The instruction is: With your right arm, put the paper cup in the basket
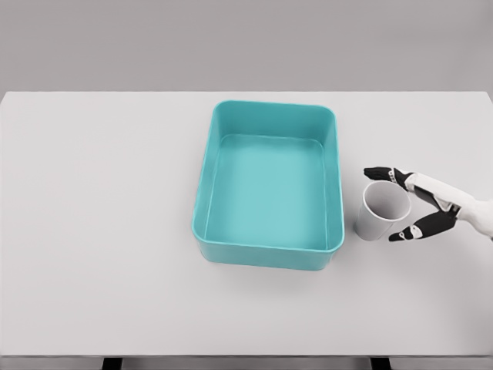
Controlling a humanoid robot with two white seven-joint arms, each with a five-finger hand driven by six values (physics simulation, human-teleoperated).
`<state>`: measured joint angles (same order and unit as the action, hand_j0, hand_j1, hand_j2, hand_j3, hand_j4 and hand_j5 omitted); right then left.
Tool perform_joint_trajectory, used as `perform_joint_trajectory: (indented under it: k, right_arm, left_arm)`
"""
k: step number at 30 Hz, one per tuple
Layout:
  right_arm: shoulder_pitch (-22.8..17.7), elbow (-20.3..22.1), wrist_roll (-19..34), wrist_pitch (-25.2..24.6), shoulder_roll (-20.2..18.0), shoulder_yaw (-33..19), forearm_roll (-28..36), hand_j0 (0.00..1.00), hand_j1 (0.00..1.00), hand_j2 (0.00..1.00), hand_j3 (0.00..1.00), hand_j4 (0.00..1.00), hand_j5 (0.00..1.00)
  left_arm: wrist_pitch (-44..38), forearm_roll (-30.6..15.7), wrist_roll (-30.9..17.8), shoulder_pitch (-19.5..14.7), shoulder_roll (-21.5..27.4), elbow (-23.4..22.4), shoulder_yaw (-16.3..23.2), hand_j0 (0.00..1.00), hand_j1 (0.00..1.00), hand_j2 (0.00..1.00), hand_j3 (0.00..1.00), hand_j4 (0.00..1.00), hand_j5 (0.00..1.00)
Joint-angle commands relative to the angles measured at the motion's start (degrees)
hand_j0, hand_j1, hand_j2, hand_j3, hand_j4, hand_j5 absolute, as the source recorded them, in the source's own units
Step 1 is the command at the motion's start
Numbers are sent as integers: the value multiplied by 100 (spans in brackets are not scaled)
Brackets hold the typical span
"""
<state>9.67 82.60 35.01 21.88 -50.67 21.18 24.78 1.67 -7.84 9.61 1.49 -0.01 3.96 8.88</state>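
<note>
Head view: the paper cup (383, 210) stands on the white counter (100, 231) just right of the teal basket (267, 254), while the right hand (416, 206), fingers spread around its rim, brackets it, apparently without a firm grasp.

Teal basket (269, 187) at table (100, 231) centre, open top, nothing inside. Paper cup (383, 210) at basket's 3 o'clock, just beside right wall, upright, mouth tilted toward camera. Right hand (420, 204) enters from 3 o'clock edge, fingers (384, 173) spread around cup rim, thumb at cup's 5 o'clock, contact unclear.
</note>
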Motion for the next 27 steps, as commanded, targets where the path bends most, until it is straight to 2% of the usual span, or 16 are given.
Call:
perform_joint_trajectory:
  k: [1, 5, 7, 27]
  right_arm:
    - [0, 11, -1, -43, -4, 0, 36, 93, 93, 93, 93, 93, 93]
    - [0, 28, -1, -78, 5, 0, 44, 77, 77, 77, 77, 77, 77]
    - [0, 28, -1, -78, 5, 0, 44, 75, 75, 75, 75, 75, 75]
    - [18, 195, -1, 9, 23, -219, 150, 75, 75, 75, 75, 75, 75]
  left_arm:
    - [0, 1, -3, 0, 1, 0, 0, 100, 100, 100, 100, 100, 100]
    - [0, 1, -3, 0, 1, 0, 0, 100, 100, 100, 100, 100, 100]
    - [0, 1, -3, 0, 1, 0, 0, 100, 100, 100, 100, 100, 100]
    - [0, 1, -3, 0, 1, 0, 0, 100, 100, 100, 100, 100, 100]
